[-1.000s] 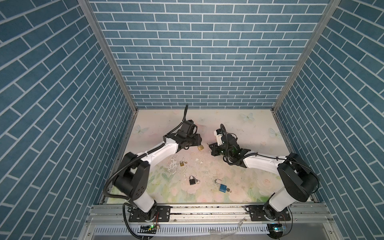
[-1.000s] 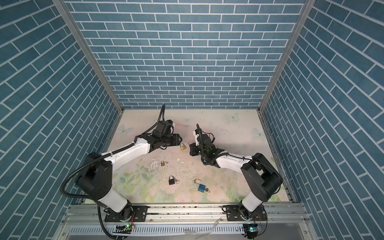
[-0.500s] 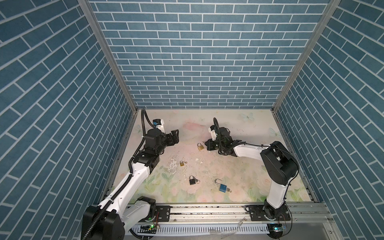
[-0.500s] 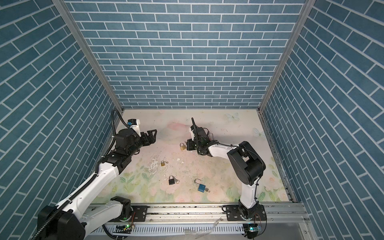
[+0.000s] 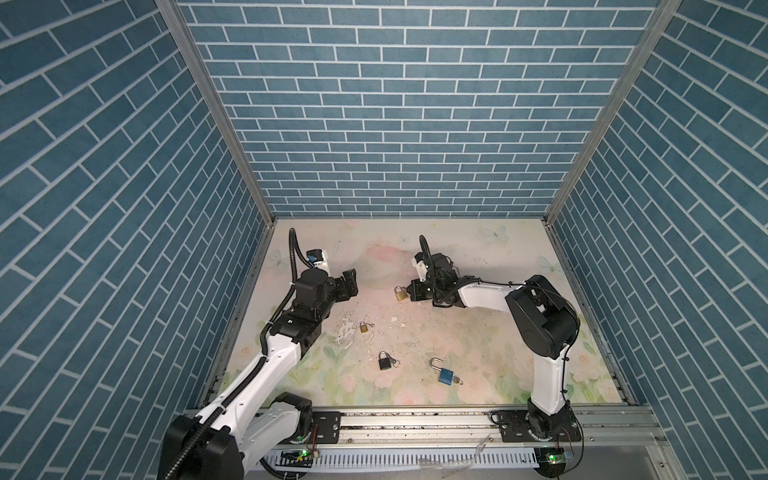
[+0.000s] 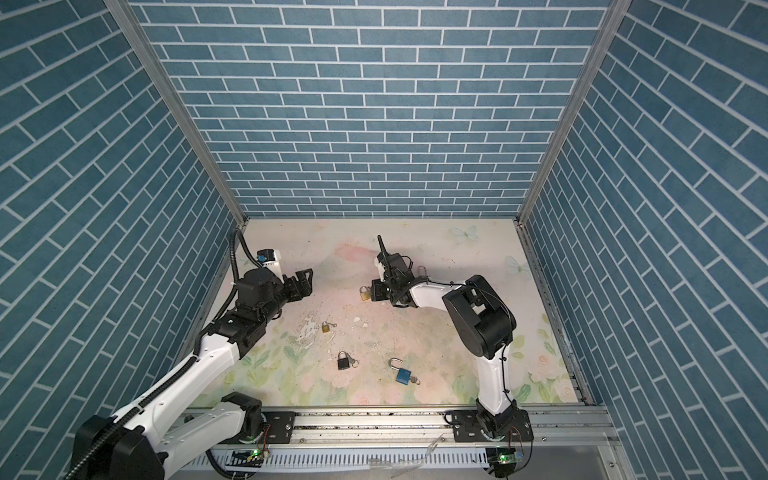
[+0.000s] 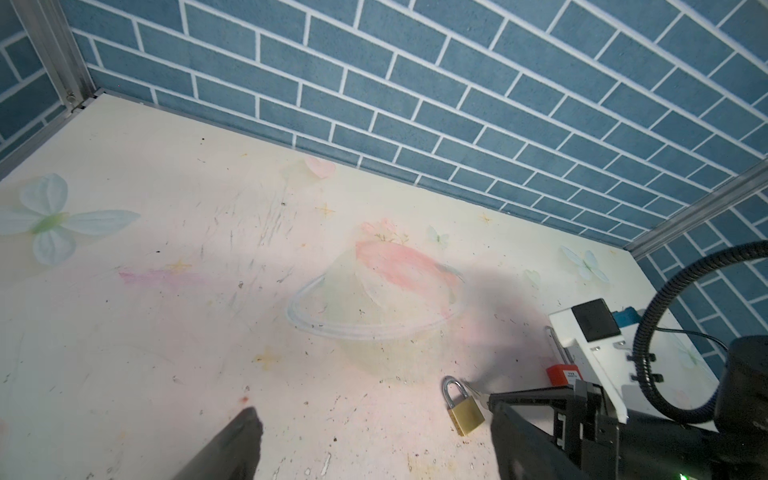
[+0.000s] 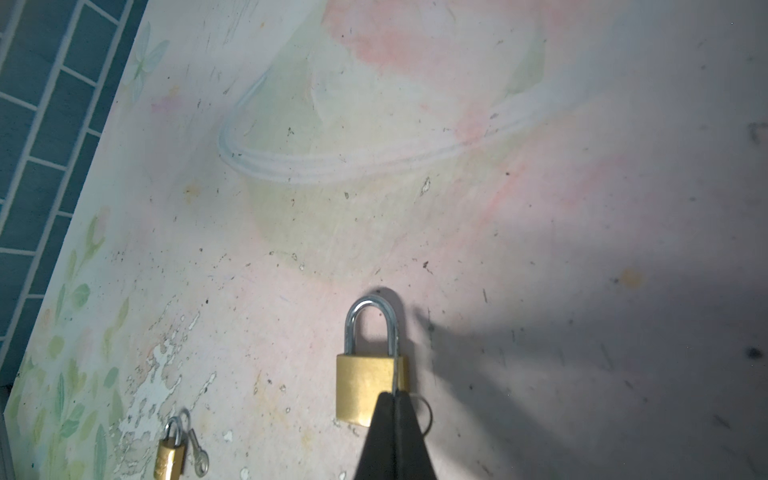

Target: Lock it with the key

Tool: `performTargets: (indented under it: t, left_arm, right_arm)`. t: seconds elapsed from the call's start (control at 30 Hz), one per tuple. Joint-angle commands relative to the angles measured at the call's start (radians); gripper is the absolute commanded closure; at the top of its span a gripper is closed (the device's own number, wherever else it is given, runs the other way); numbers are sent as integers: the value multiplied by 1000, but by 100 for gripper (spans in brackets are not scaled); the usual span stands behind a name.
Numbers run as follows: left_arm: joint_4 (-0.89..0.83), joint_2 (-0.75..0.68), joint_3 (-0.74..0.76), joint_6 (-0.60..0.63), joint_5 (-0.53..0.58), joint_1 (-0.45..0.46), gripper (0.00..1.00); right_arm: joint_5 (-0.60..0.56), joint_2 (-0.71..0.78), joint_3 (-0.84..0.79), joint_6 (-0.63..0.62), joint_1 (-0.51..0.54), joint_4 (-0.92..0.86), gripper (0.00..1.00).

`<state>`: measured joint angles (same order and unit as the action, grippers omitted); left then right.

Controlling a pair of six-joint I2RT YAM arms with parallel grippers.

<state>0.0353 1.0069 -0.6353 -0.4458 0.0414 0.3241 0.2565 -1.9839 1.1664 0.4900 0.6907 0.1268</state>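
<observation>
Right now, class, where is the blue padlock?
In both top views the blue padlock lies on the table, front centre, right of the black padlock.

Blue brick-patterned wall panels stand left, far and right, joined by bare aluminium corner posts, around a pale, scuffed floral tabletop with a grey metal rail along its near edge.
</observation>
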Motion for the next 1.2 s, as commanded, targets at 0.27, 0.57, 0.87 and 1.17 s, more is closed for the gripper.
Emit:
performTargets:
  t: [0.27, 0.57, 0.87, 1.17]
  left_arm:
    - [15, -16, -4, 60, -18, 32, 12]
    - [13, -8, -23, 65, -110, 42, 12]
    - [-47, 75, -107, 70, -168, 114, 13]
    - [-194, 301, -295, 118, -55, 340, 12]
  right_arm:
    - [-9, -8, 37, -31, -5, -48, 75]
    - [-115, 129, 77, -82, -6, -129, 65]
    - [-436, 321, 87, -163, -35, -381, 53]
    - [-386, 297, 24, -125, -151, -473, 40]
